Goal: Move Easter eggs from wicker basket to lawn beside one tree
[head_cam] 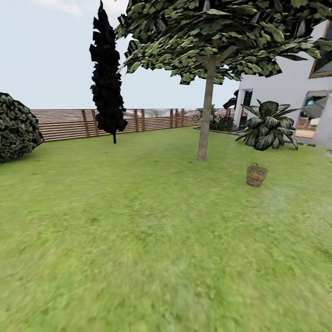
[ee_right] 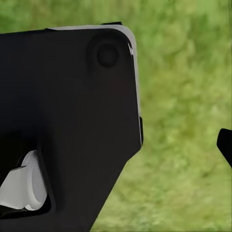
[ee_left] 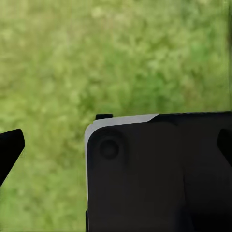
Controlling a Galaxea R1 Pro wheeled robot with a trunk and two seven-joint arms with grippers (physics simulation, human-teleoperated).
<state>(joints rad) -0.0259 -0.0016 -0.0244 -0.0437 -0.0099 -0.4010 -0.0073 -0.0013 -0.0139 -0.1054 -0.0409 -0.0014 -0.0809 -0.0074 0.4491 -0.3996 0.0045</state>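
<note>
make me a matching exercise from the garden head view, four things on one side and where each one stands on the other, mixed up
Things:
1. wicker basket
2. dark cypress-like tree
3. round bush
4. broad-leaved plant

Places:
A. at the left edge of the view
B. on the lawn, right of the pale trunk of the tree
C. by the white house
D. in front of the slat fence

Pairs: 1-B, 2-D, 3-A, 4-C

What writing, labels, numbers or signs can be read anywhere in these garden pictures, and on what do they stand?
None: no readable text anywhere.
The small woven tan wicker basket, the brown slatted wooden fence and the white house wall carry no lettering.
The black robot body panel seen from the wrists is unmarked too.
</note>
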